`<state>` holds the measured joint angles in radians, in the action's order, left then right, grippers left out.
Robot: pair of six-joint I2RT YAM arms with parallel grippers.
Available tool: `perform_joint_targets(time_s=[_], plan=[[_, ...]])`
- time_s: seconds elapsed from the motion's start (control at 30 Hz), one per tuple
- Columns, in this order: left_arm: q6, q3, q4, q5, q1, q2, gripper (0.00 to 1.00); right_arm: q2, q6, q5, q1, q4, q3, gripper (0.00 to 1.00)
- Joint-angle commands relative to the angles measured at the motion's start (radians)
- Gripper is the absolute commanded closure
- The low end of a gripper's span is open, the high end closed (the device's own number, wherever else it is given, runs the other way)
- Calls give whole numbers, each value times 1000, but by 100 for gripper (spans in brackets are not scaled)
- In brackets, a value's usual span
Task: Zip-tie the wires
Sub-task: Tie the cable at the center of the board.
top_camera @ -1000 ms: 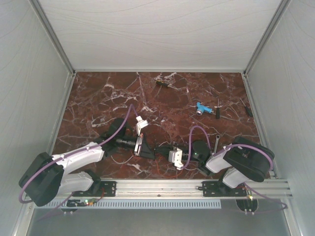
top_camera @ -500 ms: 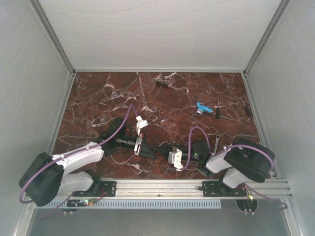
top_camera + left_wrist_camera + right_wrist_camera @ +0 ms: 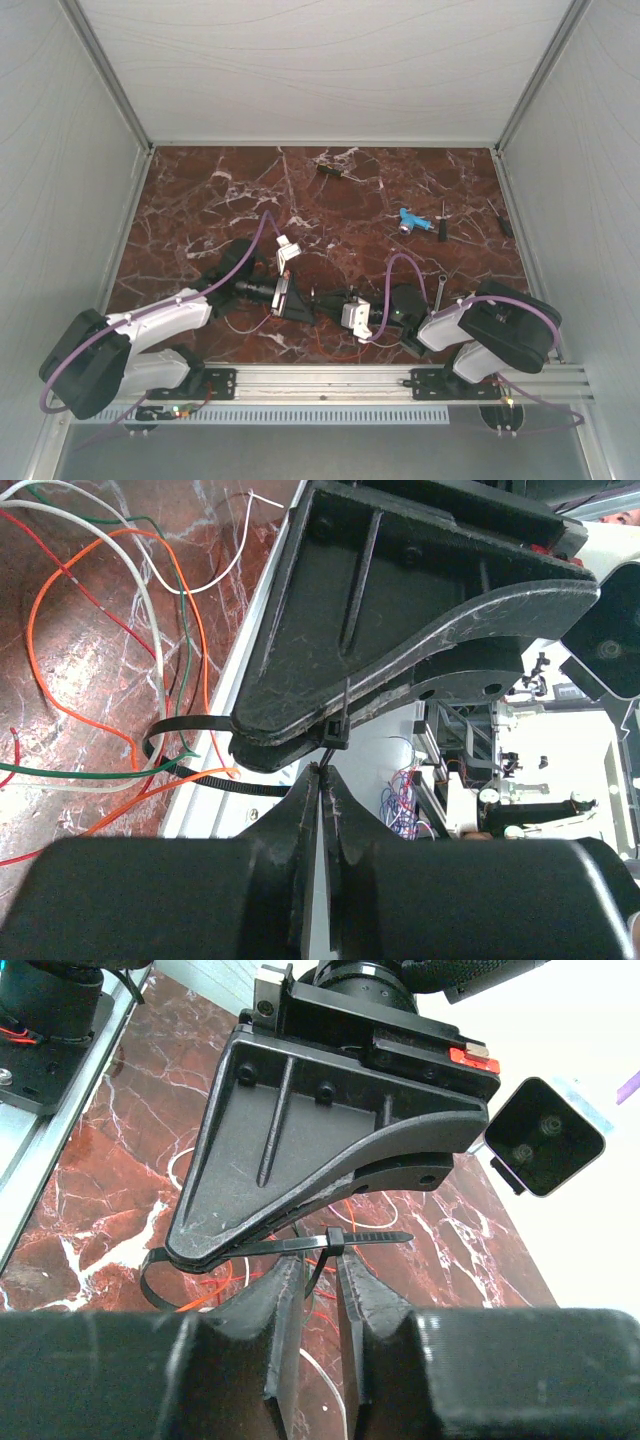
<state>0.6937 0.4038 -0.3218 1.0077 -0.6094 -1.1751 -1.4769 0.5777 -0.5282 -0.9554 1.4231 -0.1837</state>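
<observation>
The wires [image 3: 170, 660] are thin orange, white, green and red strands lying loose on the marble; they show as faint strands [image 3: 243, 326] in the top view. A black zip tie [image 3: 190, 723] loops round them, and its head [image 3: 337, 730] sits just above my left gripper [image 3: 320, 770], which is shut on the strap. In the right wrist view the head [image 3: 335, 1242] lies across the tips of my right gripper [image 3: 320, 1260]. Its jaws stand slightly apart with the strap hanging loose between them. Both grippers meet tip to tip [image 3: 320, 303] near the front rail.
A blue tool [image 3: 412, 221], a small screwdriver [image 3: 441, 222] and a black tool [image 3: 502, 222] lie at the back right. Another screwdriver [image 3: 330, 170] lies at the back centre and a wrench [image 3: 441, 289] by the right arm. The aluminium rail [image 3: 320, 380] runs close in front of the grippers.
The right wrist has edged a little left and away from the rail. The left arm has stayed where it was.
</observation>
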Motion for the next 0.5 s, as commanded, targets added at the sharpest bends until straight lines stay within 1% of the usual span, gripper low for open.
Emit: perform_joint_targets(time_s=[0.0,0.2,0.27,0.47], plan=[[14,12,-45,20,4,-1,100,23,-9,-21,-8,79,-17,85],[15,12,-46,20,3,1,100,24,-14,-24,-8,80,-18,95],[16,10,-47,20,3,0,100,24,-16,-26,-8,83,-17,100],[19,10,-40,9,3,16,100,19,7,-32,-9,103,-3,100]])
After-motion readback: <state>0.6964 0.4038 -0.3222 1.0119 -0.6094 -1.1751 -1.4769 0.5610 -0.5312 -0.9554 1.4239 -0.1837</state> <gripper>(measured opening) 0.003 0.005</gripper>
